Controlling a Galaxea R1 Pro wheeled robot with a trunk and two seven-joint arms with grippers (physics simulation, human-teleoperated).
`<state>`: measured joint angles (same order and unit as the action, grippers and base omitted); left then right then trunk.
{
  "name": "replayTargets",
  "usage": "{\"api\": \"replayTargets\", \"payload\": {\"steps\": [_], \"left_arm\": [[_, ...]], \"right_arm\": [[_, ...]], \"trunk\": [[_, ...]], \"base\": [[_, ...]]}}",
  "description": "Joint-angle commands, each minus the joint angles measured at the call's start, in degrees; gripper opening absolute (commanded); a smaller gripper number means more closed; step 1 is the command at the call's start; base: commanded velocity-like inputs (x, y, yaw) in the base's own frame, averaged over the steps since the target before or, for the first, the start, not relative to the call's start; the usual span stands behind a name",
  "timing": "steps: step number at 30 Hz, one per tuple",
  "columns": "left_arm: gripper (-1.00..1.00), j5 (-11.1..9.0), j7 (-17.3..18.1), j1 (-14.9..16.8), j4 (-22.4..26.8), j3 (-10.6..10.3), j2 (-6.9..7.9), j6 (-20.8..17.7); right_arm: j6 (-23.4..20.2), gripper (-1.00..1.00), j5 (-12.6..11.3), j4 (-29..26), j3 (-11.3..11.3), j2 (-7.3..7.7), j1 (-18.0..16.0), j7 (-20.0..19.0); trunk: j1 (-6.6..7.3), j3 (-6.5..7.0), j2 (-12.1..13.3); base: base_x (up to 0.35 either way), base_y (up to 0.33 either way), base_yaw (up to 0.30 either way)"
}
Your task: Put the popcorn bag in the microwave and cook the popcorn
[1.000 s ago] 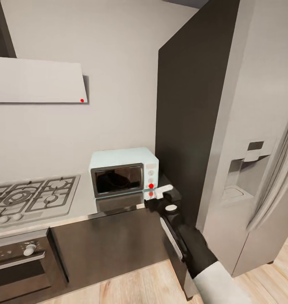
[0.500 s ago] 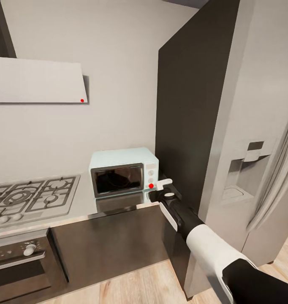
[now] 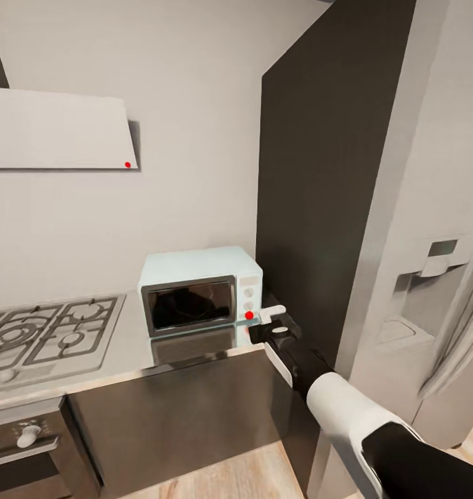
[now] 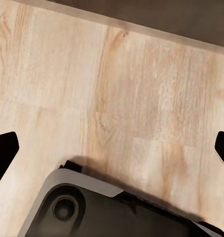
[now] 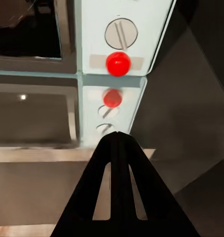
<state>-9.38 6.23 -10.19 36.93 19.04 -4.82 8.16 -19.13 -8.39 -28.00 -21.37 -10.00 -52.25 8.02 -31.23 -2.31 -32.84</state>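
I am pointing my right tool, fingers pressed together, at the microwave's red light by the counter's right end.

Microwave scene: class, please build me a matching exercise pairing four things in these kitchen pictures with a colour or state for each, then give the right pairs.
Column one:
1. microwave casing
2. microwave's round light
3. right hand
4. floor

Column two:
A. light wood
B. shut, fingers together
C. pale blue
D. red

Right pairs: 1-C, 2-D, 3-B, 4-A.

In the right wrist view the hand's two dark fingers meet in a point just in front of the red light.
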Motion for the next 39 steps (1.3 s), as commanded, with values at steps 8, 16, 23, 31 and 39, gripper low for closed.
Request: {"api": "replayTargets", "payload": {"steps": [8,16,23,31,39], "left_arm": [[1.0,-0.78,0.54,-0.07,0.07,0.5,0.01,2.44],[1.0,-0.56,0.54,0.36,-3.8,0.25,0.16,2.54],[1.0,-0.55,0.54,0.52,-3.97,0.13,0.11,2.63],[1.0,-0.53,0.54,0.52,-3.97,0.12,0.14,2.63],[1.0,-0.55,0.54,0.46,-3.97,0.12,0.16,2.65]], "right_arm": [[1.3,-1.0,-0.58,1.53,-0.34,0.0,-0.05,0.13],[1.44,-1.0,-0.58,1.5,-0.42,0.0,0.04,-0.11],[3.18,-1.0,-0.58,1.55,-0.42,0.0,0.04,-0.11],[3.22,-1.0,-0.58,1.62,-0.42,0.0,0.04,-0.03],[3.22,-1.0,-0.54,2.15,-0.34,0.0,0.25,-0.03]], "trunk": [[-0.05,-0.1,-0.1],[-0.05,-0.1,-0.1],[-0.05,-0.1,-0.1],[-0.05,-0.1,-0.1],[-0.05,-0.1,-0.1]], "base": [[0.035,0.0,0.0],[0.199,0.0,0.0],[0.019,0.0,0.0],[0.079,0.0,0.0],[0.053,0.0,0.0]]}}
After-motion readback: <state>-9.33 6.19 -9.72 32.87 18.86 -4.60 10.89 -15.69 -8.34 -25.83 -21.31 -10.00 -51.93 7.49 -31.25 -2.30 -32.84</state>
